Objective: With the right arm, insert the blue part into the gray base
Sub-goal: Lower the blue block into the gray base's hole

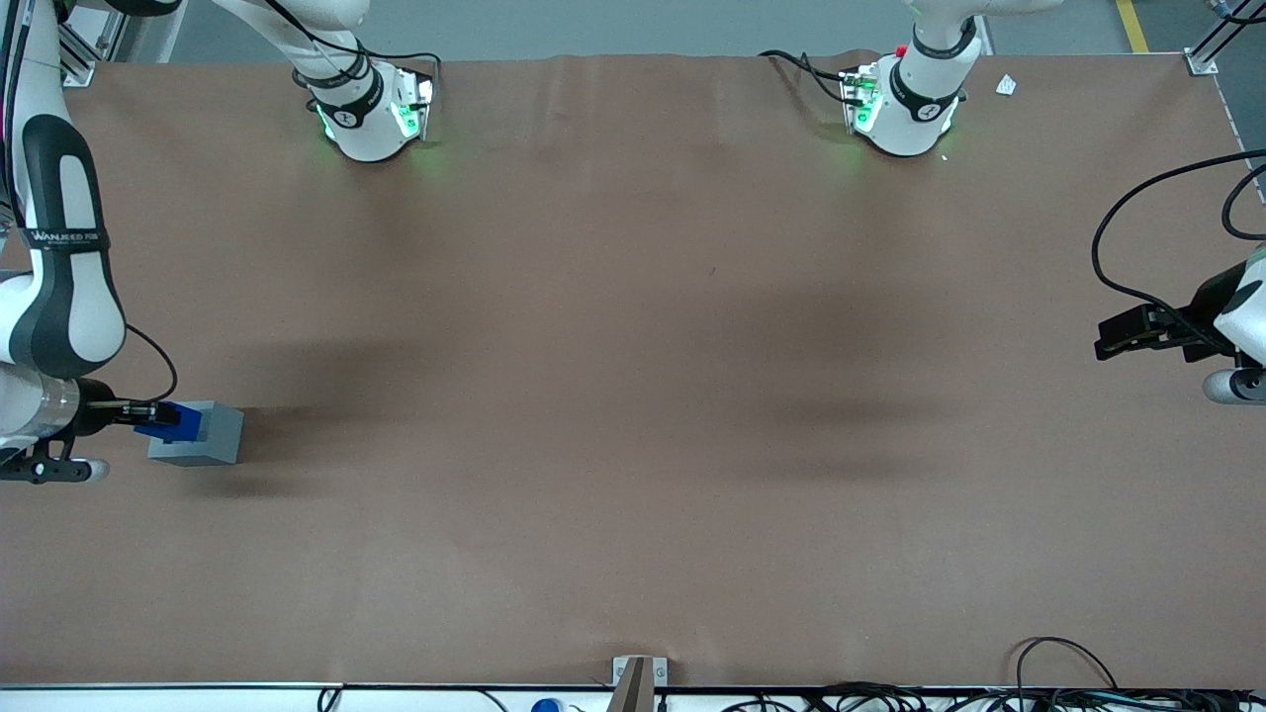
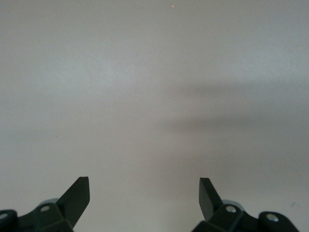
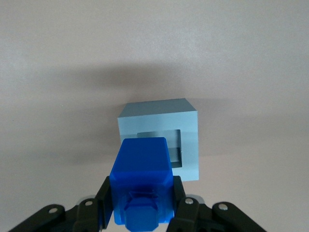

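While my gripper [image 3: 141,205] clamps the blue part [image 3: 141,179] by its flanks (rigid, light, slick plastic, I judge), it hangs above the gray base [image 3: 161,140], recess partly covered.

The hand [image 1: 148,419], clamped on the blue part [image 3: 141,181], hangs over the gray base [image 1: 203,435] with part of the recess still uncovered, while the brown table [image 1: 633,396] spreads open around the base, the right arm [image 1: 59,257] rising just beside it.
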Available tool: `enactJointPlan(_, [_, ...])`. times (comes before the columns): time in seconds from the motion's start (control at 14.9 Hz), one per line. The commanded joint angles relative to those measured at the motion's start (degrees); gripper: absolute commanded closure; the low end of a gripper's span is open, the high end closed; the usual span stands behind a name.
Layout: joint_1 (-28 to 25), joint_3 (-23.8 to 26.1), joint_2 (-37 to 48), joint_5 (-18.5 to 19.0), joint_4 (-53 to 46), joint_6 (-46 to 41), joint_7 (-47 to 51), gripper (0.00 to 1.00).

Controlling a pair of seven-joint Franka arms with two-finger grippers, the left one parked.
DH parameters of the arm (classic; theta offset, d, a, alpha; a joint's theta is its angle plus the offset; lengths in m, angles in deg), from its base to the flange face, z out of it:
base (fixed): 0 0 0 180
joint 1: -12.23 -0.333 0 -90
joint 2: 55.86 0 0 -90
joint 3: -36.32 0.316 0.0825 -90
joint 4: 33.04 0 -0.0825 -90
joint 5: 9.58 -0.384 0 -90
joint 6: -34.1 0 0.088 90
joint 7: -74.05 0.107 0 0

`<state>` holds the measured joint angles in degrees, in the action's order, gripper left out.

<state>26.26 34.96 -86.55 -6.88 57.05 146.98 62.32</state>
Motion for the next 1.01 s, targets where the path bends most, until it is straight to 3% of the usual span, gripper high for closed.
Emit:
enactJointPlan(0.0, [1.4,1.1,-0.7,0.4,-1.4,-0.8,-0.7,0.99])
enactJointPlan(0.94, [2.4,1.1,-2.5,0.4,-2.3,-0.7,-2.5,0.98])
